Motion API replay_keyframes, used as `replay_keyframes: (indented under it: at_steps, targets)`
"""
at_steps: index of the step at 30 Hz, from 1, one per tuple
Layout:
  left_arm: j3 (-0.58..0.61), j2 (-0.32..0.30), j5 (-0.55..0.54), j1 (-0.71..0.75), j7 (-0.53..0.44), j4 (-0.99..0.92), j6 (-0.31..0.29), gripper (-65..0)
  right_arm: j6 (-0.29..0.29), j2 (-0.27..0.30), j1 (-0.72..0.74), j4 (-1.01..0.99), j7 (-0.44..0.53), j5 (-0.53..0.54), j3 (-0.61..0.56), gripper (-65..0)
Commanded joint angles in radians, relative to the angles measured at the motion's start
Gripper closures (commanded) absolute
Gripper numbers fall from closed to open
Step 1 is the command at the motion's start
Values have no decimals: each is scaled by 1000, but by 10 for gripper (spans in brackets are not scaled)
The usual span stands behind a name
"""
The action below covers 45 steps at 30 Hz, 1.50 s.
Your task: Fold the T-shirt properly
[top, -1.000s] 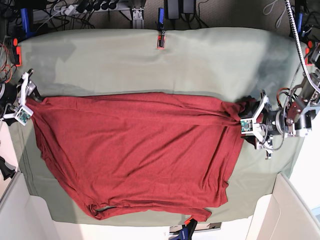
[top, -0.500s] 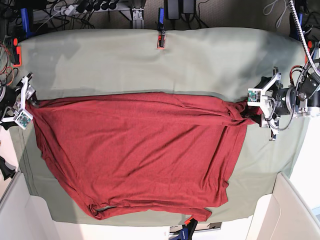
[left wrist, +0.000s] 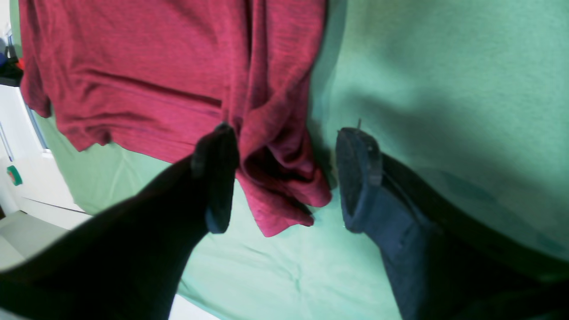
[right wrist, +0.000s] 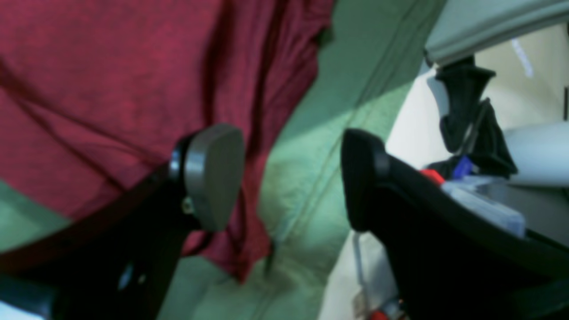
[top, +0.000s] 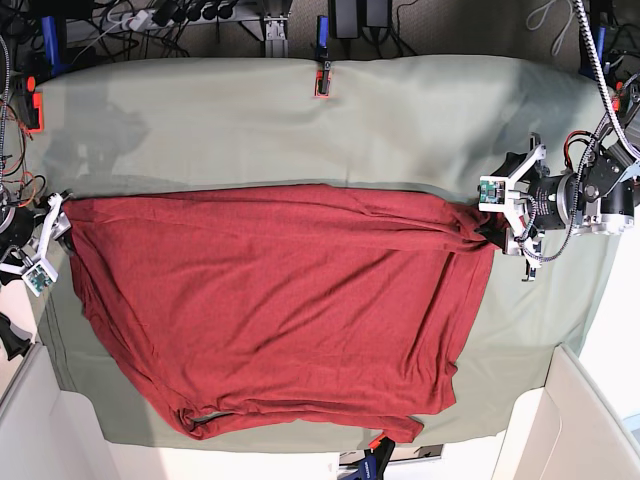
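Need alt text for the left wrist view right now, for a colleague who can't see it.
The open left tool straddles a bunched corner of the brick-red T-shirt, its dark fingers apart on either side. The shirt lies on the green table cloth, which fills the right half.

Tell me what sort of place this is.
Most likely a robotics lab bench rigged for cloth-folding trials. A green table cloth is clamped over the table, cables and power strips run along the far edge, and one red T-shirt lies spread between two robot arms.
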Motion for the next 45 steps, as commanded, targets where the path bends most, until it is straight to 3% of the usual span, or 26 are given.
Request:
replay_keyframes:
  at_steps: [1, 4, 8, 14, 25, 26, 29, 30, 34, 38, 45]
  targets:
    - [-13, -26, -5, -12, -3, 7, 7, -380, 23, 24, 13, 33, -5, 26, 13, -379]
    - [-13, -36, -4, 18, 3, 20, 7, -380, 84, 26, -14, 90, -76, 92, 13, -377]
    - [-13, -48, -3, 68, 43, 60, 7, -380, 151, 47, -97, 168, -78, 115, 13, -377]
    - [-14, -36, 5, 119, 54, 85, 7, -380, 150, 60, -183, 175, -52, -4, 12, -377]
    - [-14, 11, 31, 125, 80, 84, 13, -380, 195, 60, -188, 141, -13, -4, -41, -377]
    - [-14, 11, 31, 125, 80, 84, 13, -380, 194, 60, -188, 141, -5, -3, -44, -356]
    - [-14, 11, 31, 125, 87, 84, 13, -380, 174, 60, -184, 145, 3, 4, -44, -168]
    - [-14, 11, 31, 125, 88, 84, 13, -380, 159, 60, -183, 148, 3, 7, -44, -143]
    - [-14, 11, 32, 125, 93, 81, 13, -380, 150, 60, -183, 166, 2, 35, -44, -142]
    - [-14, 11, 31, 125, 94, 81, 13, -380, 184, 60, -184, 152, -15, 48, -44, -84]
    - [-14, 18, 31, 125, 94, 81, 13, -380, 171, 59, -176, 61, 23, -8, -44, -84]
